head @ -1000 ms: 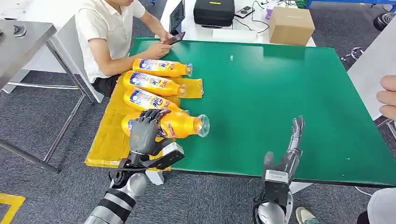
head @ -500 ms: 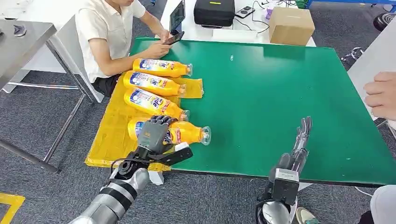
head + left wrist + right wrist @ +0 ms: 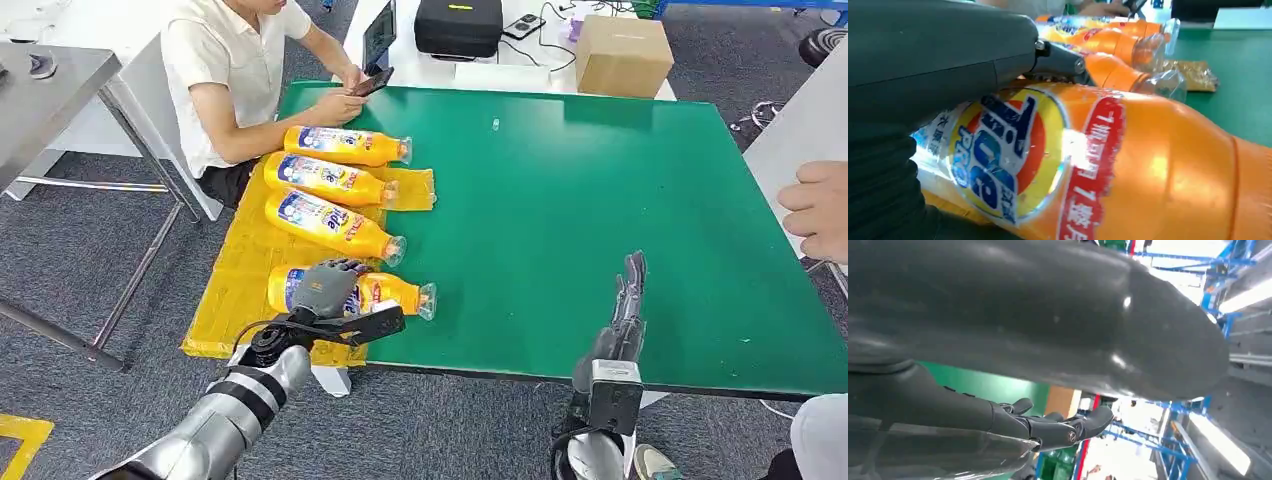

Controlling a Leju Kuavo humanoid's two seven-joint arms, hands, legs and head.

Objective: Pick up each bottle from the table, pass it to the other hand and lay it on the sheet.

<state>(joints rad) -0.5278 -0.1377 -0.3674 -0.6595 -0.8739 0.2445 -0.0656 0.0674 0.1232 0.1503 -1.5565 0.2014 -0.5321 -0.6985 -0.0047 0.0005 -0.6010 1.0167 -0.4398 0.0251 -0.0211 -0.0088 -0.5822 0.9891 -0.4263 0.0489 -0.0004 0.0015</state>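
The bottle [image 3: 372, 293] lies on its side at the near left corner of the table [image 3: 600, 200], its label end on the yellow sheet [image 3: 240, 290] and its clear neck pointing right over the green top. Its long axis runs along the table's near edge. The left hand [image 3: 328, 287] is open over it around the label; the right hand [image 3: 628, 310] hovers empty, fingers straight, well apart near the same edge. Judging from this, only drawing the left hand away remains. The bottle is glossy orange plastic, rounded and apt to roll; three like it [image 3: 330, 180] lie farther back on the crinkled sheet.
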